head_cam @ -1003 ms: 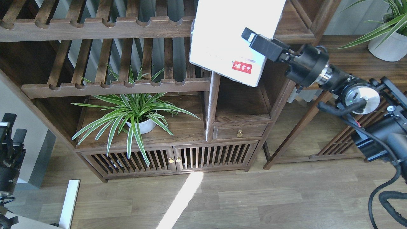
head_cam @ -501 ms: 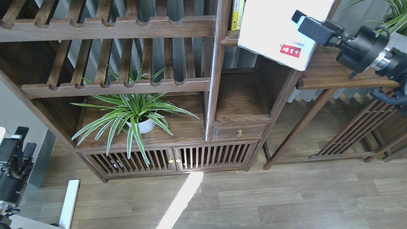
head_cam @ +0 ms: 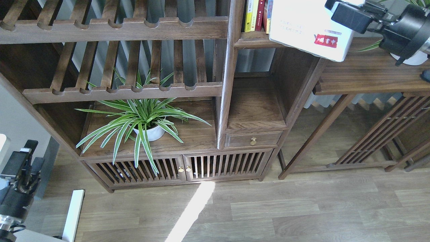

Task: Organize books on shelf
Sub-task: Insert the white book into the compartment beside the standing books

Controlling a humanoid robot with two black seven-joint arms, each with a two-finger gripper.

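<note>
A large white book (head_cam: pixel 302 23) with a red rectangular mark hangs tilted at the top right, in front of the cabinet's upper right corner. My right gripper (head_cam: pixel 346 15) is shut on the book's right edge. Left of it, several upright books (head_cam: pixel 255 13) with yellow and red spines stand on a narrow upper shelf (head_cam: pixel 250 42). Below that lies an empty narrow compartment with a smooth plank board (head_cam: pixel 253 107) and solid side walls. My left gripper (head_cam: pixel 25 154) hangs low at the far left, away from the books, its fingers open and empty.
Slatted racks (head_cam: pixel 111 28) with notched rails fill the cabinet's left side. A white-potted spider plant (head_cam: pixel 144 124) stands on the wide board below them. A small drawer (head_cam: pixel 253 139) sits under the empty compartment. A side table (head_cam: pixel 369 74) with another pot (head_cam: pixel 415 58) stands at the right.
My right arm has carried the white book rightward and upward, away from the empty compartment, uncovering the upright books on the upper shelf. My left gripper has drifted slightly down and right.
</note>
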